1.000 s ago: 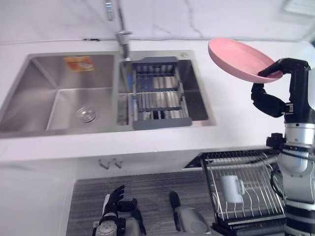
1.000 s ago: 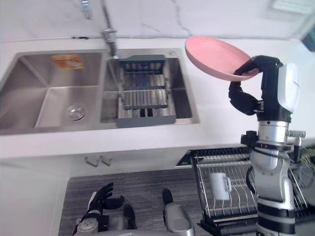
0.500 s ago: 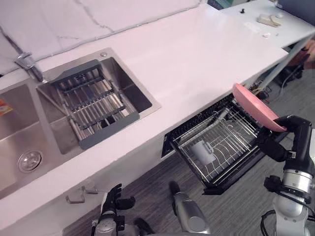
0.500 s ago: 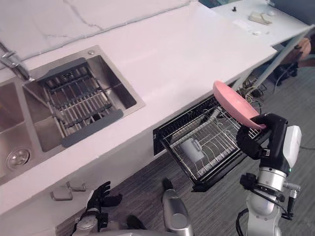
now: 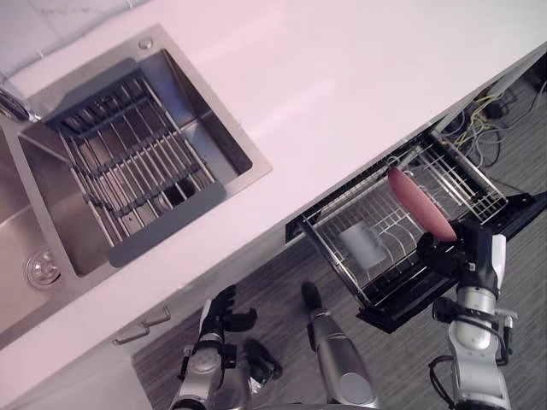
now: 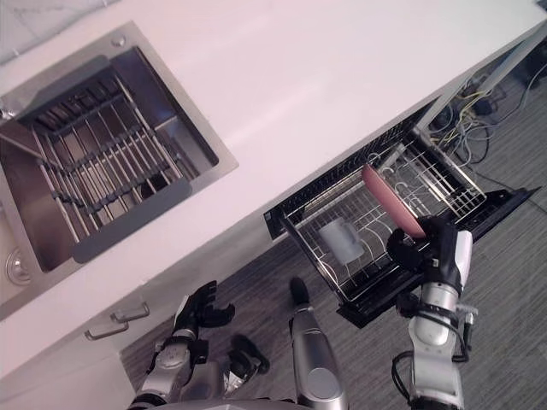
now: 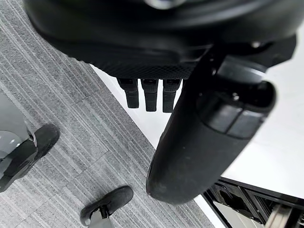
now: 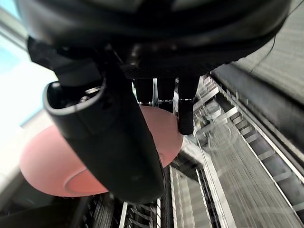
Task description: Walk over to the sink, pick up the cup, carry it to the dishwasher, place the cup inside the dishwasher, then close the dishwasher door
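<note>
Pink plate (image 5: 420, 203) now down over dishwasher rack (image 5: 466, 184), edge-on; lower rim hidden by right hand (image 5: 450, 254), clamped on it; cup (image 5: 363, 243) lies in rack at plate's 9 o'clock; left hand (image 5: 220, 312) slack, empty.

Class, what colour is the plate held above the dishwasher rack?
Pink; the plate shows best in the right wrist view.

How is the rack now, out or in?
Out: the rack juts from under the counter, a cup in it, right hand holding a pink plate over it.
</note>
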You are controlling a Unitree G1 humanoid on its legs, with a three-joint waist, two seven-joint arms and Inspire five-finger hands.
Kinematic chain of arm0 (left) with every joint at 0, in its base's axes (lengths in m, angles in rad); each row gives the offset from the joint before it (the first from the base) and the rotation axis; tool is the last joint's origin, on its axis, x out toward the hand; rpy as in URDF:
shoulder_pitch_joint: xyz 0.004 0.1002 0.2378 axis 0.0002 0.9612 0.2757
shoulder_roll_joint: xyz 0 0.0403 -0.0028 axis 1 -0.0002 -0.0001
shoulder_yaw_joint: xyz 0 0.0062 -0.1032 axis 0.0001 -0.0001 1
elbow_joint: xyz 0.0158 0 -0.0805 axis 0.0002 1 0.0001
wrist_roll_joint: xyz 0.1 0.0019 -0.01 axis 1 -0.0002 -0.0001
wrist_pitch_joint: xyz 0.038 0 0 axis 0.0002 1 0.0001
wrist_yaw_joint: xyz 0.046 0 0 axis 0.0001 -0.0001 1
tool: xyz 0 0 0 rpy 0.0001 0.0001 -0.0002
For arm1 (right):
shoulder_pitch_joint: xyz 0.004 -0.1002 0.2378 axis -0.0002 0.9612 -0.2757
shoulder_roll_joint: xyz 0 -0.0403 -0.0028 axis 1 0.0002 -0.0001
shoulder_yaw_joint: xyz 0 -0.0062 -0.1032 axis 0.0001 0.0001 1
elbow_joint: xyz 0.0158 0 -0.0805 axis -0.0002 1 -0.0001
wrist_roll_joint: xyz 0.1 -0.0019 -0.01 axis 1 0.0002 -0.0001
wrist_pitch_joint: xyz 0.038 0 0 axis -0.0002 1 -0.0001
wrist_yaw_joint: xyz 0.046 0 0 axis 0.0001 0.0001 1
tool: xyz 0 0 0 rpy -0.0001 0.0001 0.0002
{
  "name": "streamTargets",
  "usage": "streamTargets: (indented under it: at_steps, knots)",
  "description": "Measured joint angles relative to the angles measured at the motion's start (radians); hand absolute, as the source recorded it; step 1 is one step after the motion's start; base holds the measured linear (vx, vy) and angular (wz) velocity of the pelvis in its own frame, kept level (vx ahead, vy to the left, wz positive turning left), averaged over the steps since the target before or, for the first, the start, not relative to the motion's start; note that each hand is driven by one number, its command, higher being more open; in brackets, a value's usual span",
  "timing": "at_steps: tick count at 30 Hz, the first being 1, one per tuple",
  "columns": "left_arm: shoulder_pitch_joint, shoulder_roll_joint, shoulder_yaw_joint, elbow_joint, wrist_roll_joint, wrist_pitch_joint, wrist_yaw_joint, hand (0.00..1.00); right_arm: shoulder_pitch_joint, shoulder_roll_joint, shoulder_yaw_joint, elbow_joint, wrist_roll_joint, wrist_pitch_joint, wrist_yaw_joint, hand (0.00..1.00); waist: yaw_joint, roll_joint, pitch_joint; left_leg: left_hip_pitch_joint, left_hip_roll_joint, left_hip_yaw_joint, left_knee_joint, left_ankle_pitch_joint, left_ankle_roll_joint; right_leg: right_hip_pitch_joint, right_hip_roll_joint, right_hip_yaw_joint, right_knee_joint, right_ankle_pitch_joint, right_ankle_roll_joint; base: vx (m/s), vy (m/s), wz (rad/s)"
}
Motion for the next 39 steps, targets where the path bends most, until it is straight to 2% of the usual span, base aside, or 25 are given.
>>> streamTargets:
  at_steps: [4,5,8,15,18,22,25,29,34,35,39]
  knots:
    - [-0.046,0.010,-0.015,-0.001,-0.031,0.000,-0.006,0.90,-0.117,-0.021,0.010,0.134,0.071,0.013,0.012,0.30,0.022,0.018,0.040,-0.042,0.010,-0.001,0.028,-0.003,0.004,-0.030,0.001,0.001,-0.007,0.021,0.001,-0.03,-0.032,0.00]
    - [-0.054,0.014,-0.022,-0.001,-0.035,0.000,-0.008,0.90,-0.146,-0.021,0.013,0.167,0.088,0.020,0.017,0.90,0.023,0.022,0.043,-0.052,0.010,-0.001,0.030,-0.002,0.005,-0.040,0.001,0.001,-0.008,0.023,0.001,-0.02,-0.037,0.01]
    - [-0.088,0.021,-0.026,-0.002,-0.045,0.000,-0.007,0.90,-0.220,-0.026,0.028,0.251,0.136,0.036,0.027,0.90,0.027,0.032,0.050,-0.068,0.012,-0.002,0.035,-0.002,0.005,-0.053,0.000,0.001,-0.007,0.028,0.002,-0.01,-0.026,0.01]
    - [-0.125,0.025,-0.034,-0.005,-0.061,-0.005,-0.005,0.90,-0.275,-0.042,0.028,0.283,0.136,0.060,0.036,0.90,0.047,0.033,0.050,-0.070,0.010,0.002,0.030,-0.002,0.006,-0.056,0.000,0.006,-0.010,0.031,0.003,0.00,0.000,0.00]
    - [-0.125,0.025,-0.034,-0.004,-0.061,-0.005,0.000,0.90,-0.253,-0.041,0.029,0.210,0.132,0.069,0.033,0.90,0.048,0.032,0.051,-0.070,0.009,0.002,0.027,-0.001,0.006,-0.056,0.000,0.006,-0.014,0.033,0.003,0.00,0.000,0.00]
    - [-0.123,0.022,-0.033,-0.004,-0.060,-0.003,0.012,0.90,-0.119,-0.034,0.029,-0.071,0.093,0.074,0.016,0.90,0.046,0.027,0.054,-0.054,0.010,0.003,0.025,-0.001,0.006,-0.041,0.001,0.002,-0.014,0.033,0.004,0.03,-0.017,0.00]
    - [-0.122,0.017,-0.029,-0.004,-0.053,-0.001,0.013,0.90,-0.028,-0.008,0.028,-0.216,0.031,0.065,0.005,0.90,0.044,0.010,0.062,-0.017,0.011,0.001,0.016,0.000,0.006,-0.002,0.003,-0.006,-0.022,0.033,0.004,0.00,0.000,0.00]
    - [-0.110,0.017,-0.011,-0.001,-0.035,0.006,0.011,0.90,0.082,0.035,0.028,-0.307,-0.030,0.048,0.017,0.90,0.039,-0.020,0.060,0.010,0.011,-0.001,0.009,-0.001,0.005,0.036,0.002,-0.011,-0.046,0.034,0.003,0.00,-0.005,0.01]
    - [-0.061,0.034,0.034,0.027,0.004,0.018,0.002,0.90,0.250,0.075,0.010,-0.379,-0.064,0.049,0.087,0.90,0.004,-0.055,0.044,0.055,0.006,-0.007,0.002,-0.003,0.003,0.085,0.006,-0.016,-0.059,0.033,0.004,0.03,-0.006,0.01]
    - [-0.045,0.043,0.058,0.042,0.015,0.023,-0.002,0.90,0.281,0.111,-0.008,-0.397,-0.072,0.047,0.101,0.90,-0.015,-0.071,0.035,0.066,0.002,-0.007,0.000,-0.003,0.003,0.098,0.007,-0.016,-0.062,0.034,0.004,0.00,0.000,0.00]
    - [-0.010,0.058,0.093,0.045,0.020,0.036,-0.009,0.90,0.368,0.209,-0.082,-0.437,-0.073,0.034,0.103,0.90,-0.036,-0.107,0.006,0.081,0.001,0.005,-0.004,-0.003,0.002,0.105,0.012,-0.005,-0.069,0.035,0.005,0.00,-0.013,-0.10]
